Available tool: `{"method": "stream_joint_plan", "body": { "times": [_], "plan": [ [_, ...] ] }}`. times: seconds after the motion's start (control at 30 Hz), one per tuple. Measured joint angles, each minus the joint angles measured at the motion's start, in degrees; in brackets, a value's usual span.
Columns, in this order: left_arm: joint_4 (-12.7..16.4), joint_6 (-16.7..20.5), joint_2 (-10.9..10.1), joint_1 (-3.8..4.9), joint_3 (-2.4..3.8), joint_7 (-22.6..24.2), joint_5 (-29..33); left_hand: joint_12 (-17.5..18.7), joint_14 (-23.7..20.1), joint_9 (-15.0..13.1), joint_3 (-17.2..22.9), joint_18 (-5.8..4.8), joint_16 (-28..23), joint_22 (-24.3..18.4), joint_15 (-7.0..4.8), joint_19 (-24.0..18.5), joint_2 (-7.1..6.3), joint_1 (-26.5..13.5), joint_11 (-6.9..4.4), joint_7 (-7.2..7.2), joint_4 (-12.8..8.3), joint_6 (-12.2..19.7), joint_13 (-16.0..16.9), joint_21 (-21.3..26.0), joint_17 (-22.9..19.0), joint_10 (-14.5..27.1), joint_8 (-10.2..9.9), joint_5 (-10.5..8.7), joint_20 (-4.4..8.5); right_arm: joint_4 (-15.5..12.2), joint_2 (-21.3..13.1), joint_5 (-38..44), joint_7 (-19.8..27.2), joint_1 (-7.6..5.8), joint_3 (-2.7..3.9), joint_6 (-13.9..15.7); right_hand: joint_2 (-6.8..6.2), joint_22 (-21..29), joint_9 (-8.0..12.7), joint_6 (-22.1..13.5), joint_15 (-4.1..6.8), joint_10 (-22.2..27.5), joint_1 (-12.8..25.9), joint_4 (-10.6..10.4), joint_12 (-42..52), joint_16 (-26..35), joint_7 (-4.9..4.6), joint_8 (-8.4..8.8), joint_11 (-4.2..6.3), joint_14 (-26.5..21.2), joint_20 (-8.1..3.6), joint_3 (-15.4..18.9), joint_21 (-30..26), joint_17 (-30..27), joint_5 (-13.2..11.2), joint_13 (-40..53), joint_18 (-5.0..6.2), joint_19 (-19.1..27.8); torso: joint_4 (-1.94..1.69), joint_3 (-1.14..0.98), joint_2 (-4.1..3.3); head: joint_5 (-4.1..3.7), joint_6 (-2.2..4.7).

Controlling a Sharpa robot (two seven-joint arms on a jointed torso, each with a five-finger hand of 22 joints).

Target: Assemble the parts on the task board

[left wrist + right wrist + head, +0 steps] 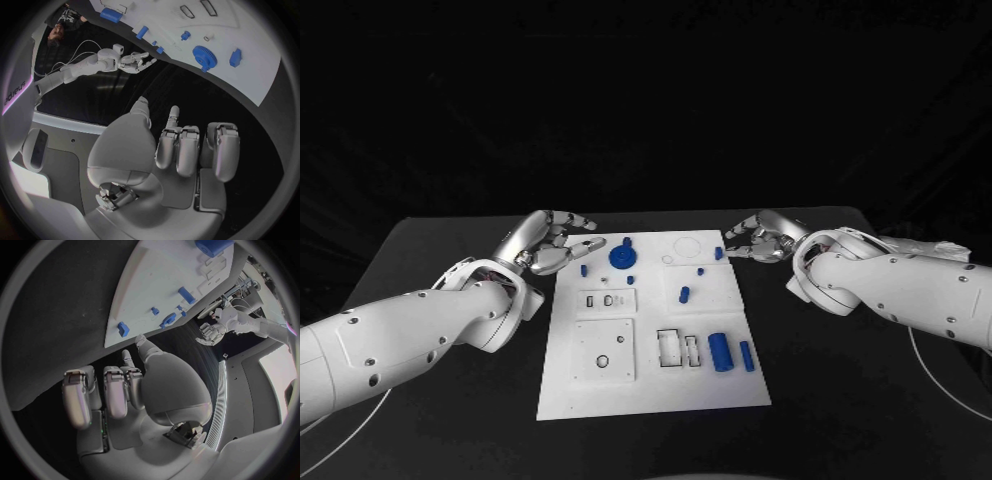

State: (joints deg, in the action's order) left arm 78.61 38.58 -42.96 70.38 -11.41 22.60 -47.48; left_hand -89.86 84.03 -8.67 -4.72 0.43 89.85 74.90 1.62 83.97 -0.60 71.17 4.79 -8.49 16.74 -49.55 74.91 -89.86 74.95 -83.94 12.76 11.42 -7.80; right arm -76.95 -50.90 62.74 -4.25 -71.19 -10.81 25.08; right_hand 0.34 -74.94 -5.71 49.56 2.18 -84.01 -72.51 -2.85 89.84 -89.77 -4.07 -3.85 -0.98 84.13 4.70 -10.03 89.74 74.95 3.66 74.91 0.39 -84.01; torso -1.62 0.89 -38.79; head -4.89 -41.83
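Note:
The white task board [574,395] lies in the middle of the black table. At its far end sit a blue gear [622,258] and several small blue pieces, one of them a block [593,243] close to my left fingertips. Two blue cylinders [721,352] lie near the board's right edge, beside empty slots. My left hand [548,240] hovers at the board's far left corner, fingers apart, holding nothing. My right hand [762,237] is at the far right corner, also empty. The left wrist view shows the left hand [181,150], the gear [202,54] and the board [250,30]. The right wrist view shows the right hand [125,390].
A small blue peg [684,294] lies mid-board, and white square insert plates [604,350] sit on the board's left half. A thin white cable [923,375] curves over the table at the right. Bare black table surrounds the board on the near side.

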Motion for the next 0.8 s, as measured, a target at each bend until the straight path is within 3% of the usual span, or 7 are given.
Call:
{"method": "stream_joint_plan", "body": {
  "times": [0.33, 0.5, 0.8],
  "plan": [
    [0.12, 0.0, -0.27, -0.03, 0.0, 0.03, 0.0, 0.0, 0.0, 0.0, 0.0, 0.0, 0.0, 0.0, 0.0, 0.0, 0.0, 0.0, 0.0, 0.0, 0.0, 0.0, 0.0, 0.0, -0.01, 0.0, 0.0, 0.0, 0.0, 2.68, 2.08, 0.05, -0.26, 0.79, 0.0, -1.05, 0.25, 0.01, 0.03, -0.21, 0.2, 0.0, -1.11, 0.0, 0.0, 0.0, 0.2, 0.0, 0.0, -0.2, -0.41, 0.0, 0.0, -0.01, 0.0, 0.0, 0.0, 0.0, -0.08, 0.07, -0.01, -0.43, -0.19],
    [0.23, 0.01, -0.32, -0.03, 0.0, 0.07, 0.0, 0.0, 0.0, 0.0, 0.0, 0.0, 0.0, 0.0, 0.0, 0.0, 0.0, 0.0, 0.0, 0.0, 0.0, 0.0, 0.0, 0.0, -0.01, 0.0, 0.0, 0.0, 0.0, 3.71, 2.87, 0.14, -0.51, 0.88, 0.01, -1.17, 0.54, 0.01, 0.03, -0.21, 0.2, 0.0, -1.41, 0.17, 0.0, 0.0, 0.2, 0.0, 0.0, -0.2, -0.41, -0.18, 0.0, -0.01, 0.0, 0.0, 0.0, 0.0, -0.12, 0.07, 0.0, -1.21, -0.19],
    [0.28, 0.02, -0.42, -0.03, 0.02, 0.12, 0.0, 0.0, 0.0, 0.0, 0.0, 0.0, 0.0, 0.0, 0.0, 0.0, 0.0, 0.0, 0.0, 0.0, 0.0, 0.0, -0.01, 0.0, -0.02, 0.0, 0.0, 0.0, 0.0, 4.87, 4.19, 0.49, -1.22, 1.21, 0.02, -1.24, 0.85, 0.02, 0.02, 0.01, 0.2, 0.0, -1.71, 0.17, 0.0, 0.0, -0.01, 0.0, 0.0, -0.2, -0.41, -0.18, 0.0, -0.02, 0.0, 0.0, 0.0, 0.0, -0.06, 0.04, 0.01, -1.38, -0.03]
  ]
}}
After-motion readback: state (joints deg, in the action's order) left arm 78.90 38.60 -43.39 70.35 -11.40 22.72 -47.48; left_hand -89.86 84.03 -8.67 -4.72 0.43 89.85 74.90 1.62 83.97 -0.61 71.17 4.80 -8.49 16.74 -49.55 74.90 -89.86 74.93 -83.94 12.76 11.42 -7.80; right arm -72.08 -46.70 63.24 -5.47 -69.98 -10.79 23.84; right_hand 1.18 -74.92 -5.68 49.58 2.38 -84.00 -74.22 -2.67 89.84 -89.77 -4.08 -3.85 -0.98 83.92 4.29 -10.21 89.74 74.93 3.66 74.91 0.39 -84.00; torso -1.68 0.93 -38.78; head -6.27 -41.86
